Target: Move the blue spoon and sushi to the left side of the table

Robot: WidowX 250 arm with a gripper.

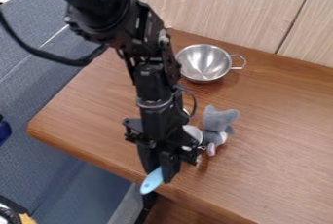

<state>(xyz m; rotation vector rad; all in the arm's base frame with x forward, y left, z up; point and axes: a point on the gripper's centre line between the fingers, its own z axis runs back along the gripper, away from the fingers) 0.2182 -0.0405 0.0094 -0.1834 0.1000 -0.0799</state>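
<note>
- One dark blue thing (pixel 4 130) poked in at the far left, cut off, so I couldn't say what it was.
- Grey-blue padded surface (pixel 36 86) lay beyond the left edge of the table (pixel 280 135), below its brown wooden top.
- A black cable (pixel 65 61) looped from the upper left across to the robot arm.
- The light-blue spoon (pixel 151 181) was down by the front edge of the table, to the right of its left corner. One rounded end stuck out, slanting down and to the left; the rest was hidden from me.
- The black gripper (pixel 160 174) hung at the front edge, its jaws closed on the spoon. Above it, the robot arm (pixel 153 79) came down from the upper left.
- Just right of the gripper sat a pale, rounded thing (pixel 194 133), half hidden behind it.
- A shiny metal bowl (pixel 204 62) stood upright near the back edge, its wire handle pointing right.
- The grey plush toy (pixel 218 121) was beside the pale thing, nearer the front edge than the bowl.
- Light wood-grain panels (pixel 224 6) rose behind the back edge.
</note>
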